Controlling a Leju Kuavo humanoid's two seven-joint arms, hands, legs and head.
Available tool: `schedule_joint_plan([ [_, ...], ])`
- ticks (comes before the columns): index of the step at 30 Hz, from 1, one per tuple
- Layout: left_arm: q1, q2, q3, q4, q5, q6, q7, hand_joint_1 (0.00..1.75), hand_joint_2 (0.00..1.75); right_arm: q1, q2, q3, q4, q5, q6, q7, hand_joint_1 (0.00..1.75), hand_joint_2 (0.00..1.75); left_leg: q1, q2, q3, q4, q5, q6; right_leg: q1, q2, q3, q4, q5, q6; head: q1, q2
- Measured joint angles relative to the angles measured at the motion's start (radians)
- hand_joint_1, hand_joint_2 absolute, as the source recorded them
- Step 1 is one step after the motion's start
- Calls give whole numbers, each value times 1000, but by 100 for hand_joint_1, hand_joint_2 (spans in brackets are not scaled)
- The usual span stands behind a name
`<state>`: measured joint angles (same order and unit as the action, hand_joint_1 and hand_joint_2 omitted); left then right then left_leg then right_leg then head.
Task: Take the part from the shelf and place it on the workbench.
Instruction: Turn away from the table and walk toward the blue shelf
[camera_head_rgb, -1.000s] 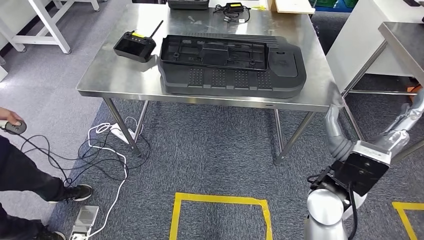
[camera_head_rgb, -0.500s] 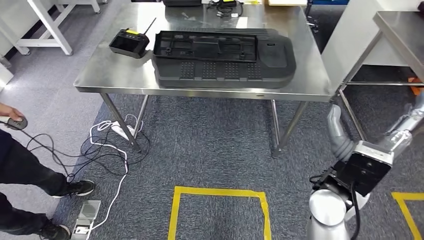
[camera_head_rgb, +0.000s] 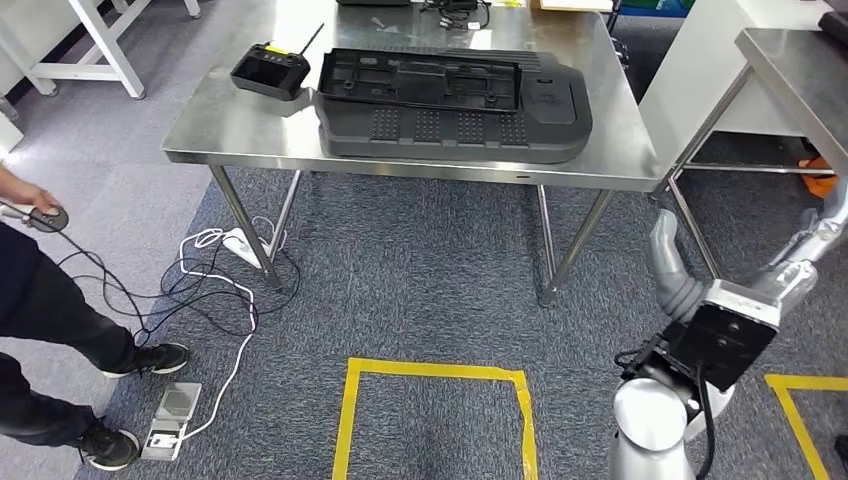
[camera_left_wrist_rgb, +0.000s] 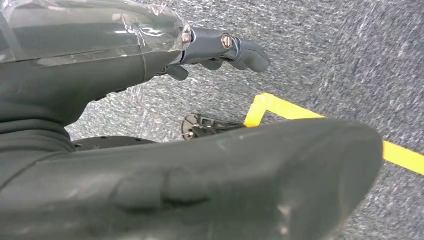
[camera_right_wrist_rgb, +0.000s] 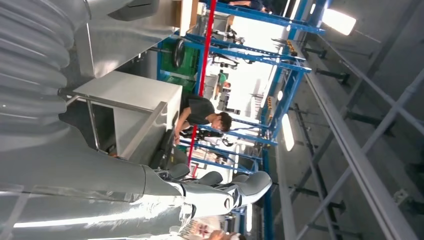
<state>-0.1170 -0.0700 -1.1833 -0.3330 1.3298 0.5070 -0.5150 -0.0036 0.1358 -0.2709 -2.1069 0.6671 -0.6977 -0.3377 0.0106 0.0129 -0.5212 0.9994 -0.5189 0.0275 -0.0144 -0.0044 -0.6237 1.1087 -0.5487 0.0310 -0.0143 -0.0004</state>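
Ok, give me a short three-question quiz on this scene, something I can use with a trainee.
1. True or false: the black part already lies on the steel workbench.
2. What sits beside the part on the workbench? A) a black remote controller B) a red toolbox C) a white cup
3. Fill in: the tape marking a square on the carpet is ____.
Key: 1 true; 2 A; 3 yellow.
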Motion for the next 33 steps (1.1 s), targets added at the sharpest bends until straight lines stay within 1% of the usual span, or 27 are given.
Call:
schedule_joint_plan([
  [2,1,0,0,0,0,0,0,0,0,2,0,-1,0,-2,0,1,0,175,-2,1,-21,3,14,6,0,0,-41,125,-80,6,3,0],
  [3,1,0,0,0,0,0,0,0,0,4,0,-1,0,-4,0,2,0,175,-3,1,-32,5,20,6,-1,0,-49,170,-101,8,4,0],
  [4,2,0,0,0,0,0,0,0,0,5,0,-2,0,-4,0,2,0,175,-4,1,-43,8,26,5,-1,0,-41,183,-104,8,4,0],
  [5,2,0,0,0,0,0,0,0,0,6,0,-2,0,-4,0,2,0,175,-4,1,-51,10,31,4,-1,0,-13,155,-88,8,5,0],
  [7,2,0,0,0,0,0,0,0,0,5,0,-2,0,-4,0,2,0,87,-4,1,-63,16,38,-1,-1,0,80,14,-37,2,6,0],
  [8,2,0,0,0,0,0,0,0,0,5,0,-2,0,-4,0,2,0,44,-5,1,-67,19,42,-5,1,1,118,-52,-18,-2,8,0],
  [9,1,-1,0,0,0,0,0,0,0,4,0,-2,0,-5,0,3,0,0,-7,1,-71,22,46,-11,4,2,140,-95,-8,-7,8,0],
  [10,1,-1,0,0,0,0,0,0,0,5,0,-2,0,-6,0,5,0,0,-7,1,-74,24,50,-17,7,3,145,-112,-5,-11,9,0],
  [12,1,-1,0,0,0,0,0,0,0,7,0,-3,0,-5,0,11,0,0,-8,1,-78,24,60,-29,10,4,137,-111,4,-22,8,0],
  [13,1,0,0,0,0,0,0,0,0,7,0,-3,0,-4,0,14,0,0,-8,0,-82,33,59,-34,7,3,134,-112,10,-27,9,0],
  [14,1,0,0,1,0,0,0,0,0,7,0,-3,0,-3,0,17,0,0,-9,-1,-90,59,45,-40,5,1,130,-114,17,-33,8,0],
  [15,1,0,0,1,1,0,0,0,0,7,0,-4,0,-1,0,20,0,0,-9,-2,-106,104,15,-45,2,-1,124,-116,26,-38,5,0],
  [16,2,1,-1,1,1,0,0,0,0,8,0,-4,0,1,0,22,0,0,-8,-4,-128,166,-28,-49,1,-3,115,-116,33,-41,2,0],
  [18,2,1,-2,1,2,-1,0,0,0,9,0,-5,0,5,0,31,0,0,-7,-5,-162,278,-106,-53,3,-4,92,-110,45,-45,-3,0],
  [19,2,1,-3,1,2,-2,0,0,0,10,0,-5,0,7,0,36,0,0,-7,-5,-159,298,-120,-51,3,-4,80,-106,50,-45,-3,0],
  [20,2,1,-4,1,2,-2,0,0,0,12,0,-5,0,9,0,42,0,0,-8,-5,-137,281,-116,-48,4,-4,69,-102,55,-44,-3,0],
  [21,2,1,-5,1,3,-3,0,0,0,13,0,-5,0,11,0,47,0,0,-8,-6,-97,228,-96,-44,4,-4,59,-98,60,-42,-3,0],
  [23,0,1,-7,1,4,-3,0,0,0,15,0,-5,0,13,0,56,0,0,-11,-6,-6,85,-52,-34,6,-3,46,-91,68,-36,-4,0],
  [24,-1,1,-7,1,4,-3,0,0,0,15,0,-5,0,14,0,62,0,0,-12,-6,20,35,-38,-29,8,-3,42,-89,71,-33,-3,0],
  [25,-1,1,-8,1,5,-3,0,0,0,15,-1,-5,0,15,0,70,0,0,-13,-6,30,11,-32,-25,9,-4,39,-87,75,-28,-2,0],
  [27,1,0,-11,1,7,-3,0,0,0,15,-2,-5,0,17,0,92,0,0,-14,-5,22,6,-23,-15,10,-4,35,-85,82,-18,0,0],
  [28,1,0,-12,1,8,-2,0,0,0,16,-3,-5,1,17,0,103,0,0,-13,-3,18,5,-17,-8,8,-4,32,-81,78,-13,-1,0],
  [29,1,-1,-14,1,9,-2,0,0,0,17,-5,-5,2,17,0,114,0,0,-12,-2,12,2,-9,-1,8,-3,25,-67,63,-8,1,0],
  [30,0,-1,-15,1,9,-2,0,0,0,18,-7,-5,3,17,0,125,0,0,-10,0,5,0,-1,6,7,-2,11,-34,34,-3,3,0],
  [31,0,-1,-16,1,9,-3,0,0,0,20,-10,-6,6,15,0,137,0,0,-10,1,-3,1,5,10,6,-1,-9,19,-7,2,6,0],
  [32,0,-1,-17,1,9,-3,0,0,0,23,-12,-7,10,9,0,148,0,0,-11,1,-12,2,10,13,6,-1,-31,85,-48,6,10,0],
  [33,0,-1,-18,1,8,-3,1,0,0,28,-16,-10,18,2,0,158,0,0,-12,1,-21,6,14,14,5,-1,-49,146,-78,8,11,0],
])
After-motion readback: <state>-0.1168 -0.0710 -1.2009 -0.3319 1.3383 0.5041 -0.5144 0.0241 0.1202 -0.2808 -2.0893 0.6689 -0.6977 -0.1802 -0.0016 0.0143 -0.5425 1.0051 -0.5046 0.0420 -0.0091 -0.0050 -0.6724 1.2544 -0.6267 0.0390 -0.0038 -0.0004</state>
